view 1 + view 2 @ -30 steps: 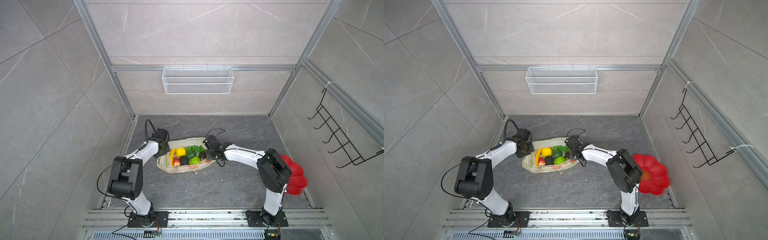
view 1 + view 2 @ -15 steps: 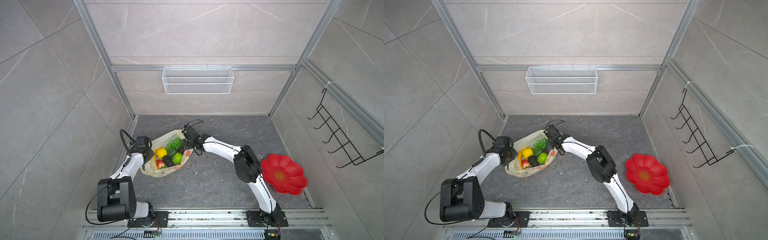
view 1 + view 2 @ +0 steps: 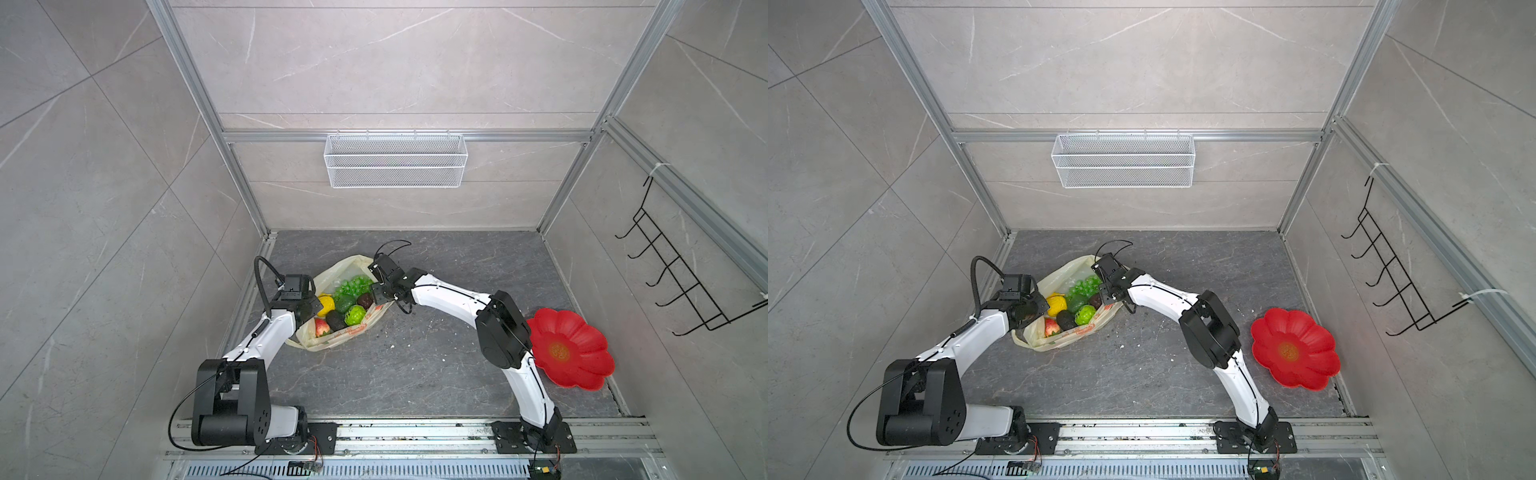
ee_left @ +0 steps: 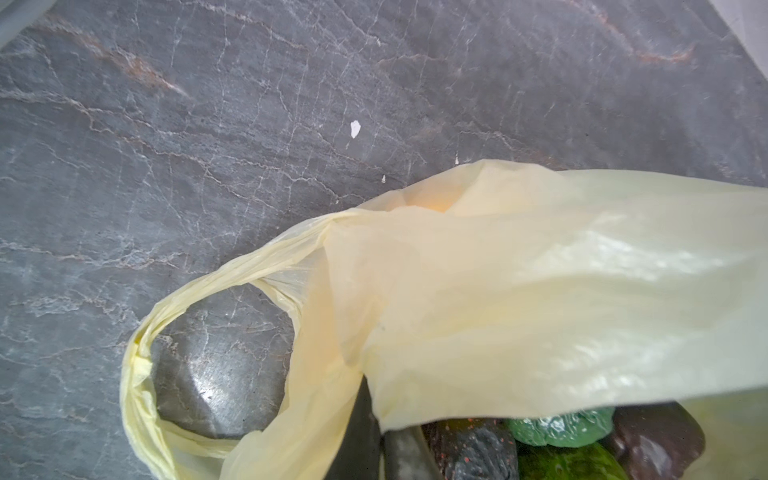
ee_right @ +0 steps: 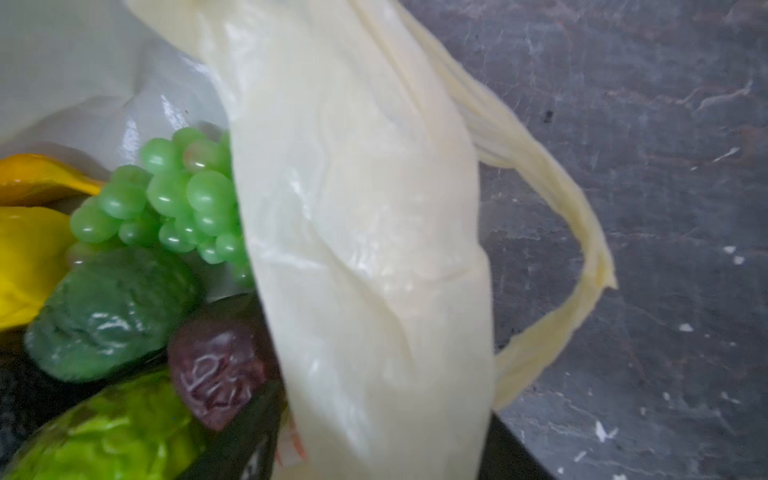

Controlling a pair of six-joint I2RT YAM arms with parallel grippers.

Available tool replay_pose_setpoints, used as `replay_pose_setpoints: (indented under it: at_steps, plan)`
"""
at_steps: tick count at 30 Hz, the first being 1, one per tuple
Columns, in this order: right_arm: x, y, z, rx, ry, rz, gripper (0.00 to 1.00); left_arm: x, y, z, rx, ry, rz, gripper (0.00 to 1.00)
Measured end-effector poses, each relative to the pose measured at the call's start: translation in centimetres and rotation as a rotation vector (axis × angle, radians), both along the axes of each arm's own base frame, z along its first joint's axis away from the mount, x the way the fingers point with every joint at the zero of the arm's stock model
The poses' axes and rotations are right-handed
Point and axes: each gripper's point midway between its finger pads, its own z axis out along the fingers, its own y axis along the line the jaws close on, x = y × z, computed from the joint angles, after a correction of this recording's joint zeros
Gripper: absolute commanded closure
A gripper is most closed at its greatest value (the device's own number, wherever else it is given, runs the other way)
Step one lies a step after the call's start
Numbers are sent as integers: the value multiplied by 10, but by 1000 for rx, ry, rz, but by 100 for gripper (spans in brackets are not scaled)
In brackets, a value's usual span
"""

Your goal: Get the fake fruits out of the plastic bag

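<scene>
The bag (image 3: 345,332) lies on the table (image 3: 415,374) left of the middle, nearer the left edge. In it, the grapes (image 3: 353,286) lie at the back, the lemon (image 3: 326,302) to their front left, the red fruit (image 3: 321,327) at the front, and an avocado (image 3: 336,321) and the bumpy ball (image 3: 354,314) between. The plate (image 3: 582,332) sits by the right edge, well apart from the bag, toward the front.

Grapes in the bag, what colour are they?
Light green; the grape bunch shows best in the right wrist view.
</scene>
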Motion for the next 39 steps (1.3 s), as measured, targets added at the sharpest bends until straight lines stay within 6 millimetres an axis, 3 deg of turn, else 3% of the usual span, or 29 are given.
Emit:
replay_pose_setpoints:
  at_steps: [2,6,10,12,15,20,26,29,32,39]
  plan:
    - [-4,-4,17,18,-11,-3,14,-1,0,0,1,-6,-1,100]
    - [-18,-22,51,58,-35,-30,13,-3,0,-1,4,-8,-2,100]
    - [-45,-63,72,83,-38,-91,13,-5,0,0,5,-13,0,100]
    - [-58,-96,77,90,-33,-143,14,-6,0,2,6,-21,0,100]
    - [-70,-164,82,102,-25,-277,14,-6,0,6,5,-34,0,100]
    - [-88,-303,81,62,-48,-610,13,-5,0,7,8,-38,-5,100]
    - [-113,-386,55,41,28,-842,12,-5,0,7,15,-41,-7,100]
    - [-127,-416,31,53,102,-946,12,-5,0,7,17,-41,-7,100]
    - [-140,-428,8,63,179,-998,13,-5,0,6,19,-43,-5,100]
    - [-147,-429,-28,49,274,-1031,10,-4,0,7,20,-48,-4,100]
